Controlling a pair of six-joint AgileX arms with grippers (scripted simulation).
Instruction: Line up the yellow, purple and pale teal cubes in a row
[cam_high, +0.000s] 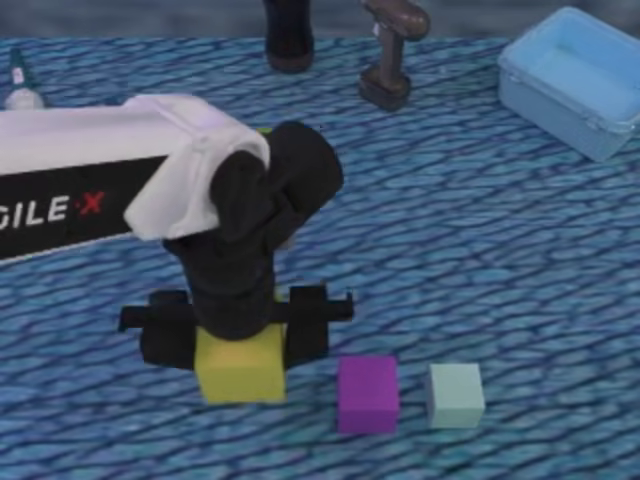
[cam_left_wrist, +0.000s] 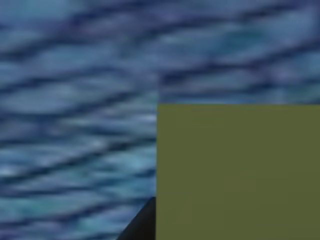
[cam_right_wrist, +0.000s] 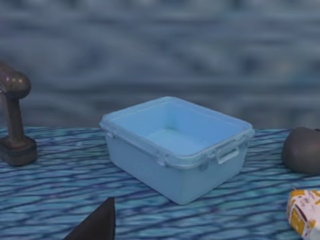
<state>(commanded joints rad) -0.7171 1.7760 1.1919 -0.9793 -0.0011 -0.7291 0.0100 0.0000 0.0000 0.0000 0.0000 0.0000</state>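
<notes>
Left gripper astride yellow cube; purple cube close on its right, teal cube just beyond. Open blue cloth stretching behind toward the far light blue box.

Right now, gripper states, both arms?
Left gripper: over the yellow cube, fingers on either side; grip cannot be told.
Right gripper: only a dark fingertip shows in its wrist view, facing the blue box; cannot tell.

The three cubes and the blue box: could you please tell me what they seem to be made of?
Yellow cube, purple cube and teal cube: flat, glare-free faces, matte, material unclear. Blue box: probably plastic, with a smooth moulded rim and side clips.
</notes>
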